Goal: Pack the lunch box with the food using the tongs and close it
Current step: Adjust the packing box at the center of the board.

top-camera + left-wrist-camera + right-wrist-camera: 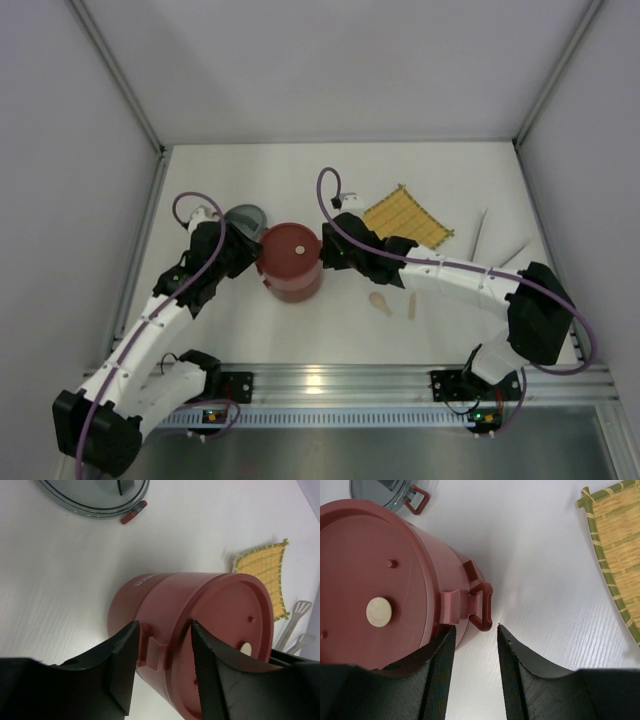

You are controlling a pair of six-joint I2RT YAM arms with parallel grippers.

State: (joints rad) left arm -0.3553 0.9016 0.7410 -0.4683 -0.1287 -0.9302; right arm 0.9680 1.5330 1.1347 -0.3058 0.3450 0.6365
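Note:
The maroon lunch box (291, 262) stands in the middle of the table with its flat lid on, a pale dot at the lid's centre (379, 611). My left gripper (248, 254) is at its left side. In the left wrist view that gripper (164, 626) is open, its jaws straddling the box's side clip (152, 650). My right gripper (331, 251) is at the box's right side. It (475, 627) is open with nothing between its fingers, just short of the small loop handle (482, 607). The tongs (478, 237) lie at the far right. The food is in view.
A yellow woven mat (405, 218) lies right of the box. A beige drumstick (380, 302) and a stick-shaped piece of food lie near the front. A grey see-through lid (245, 219) with a red clip (132, 514) rests behind the left gripper.

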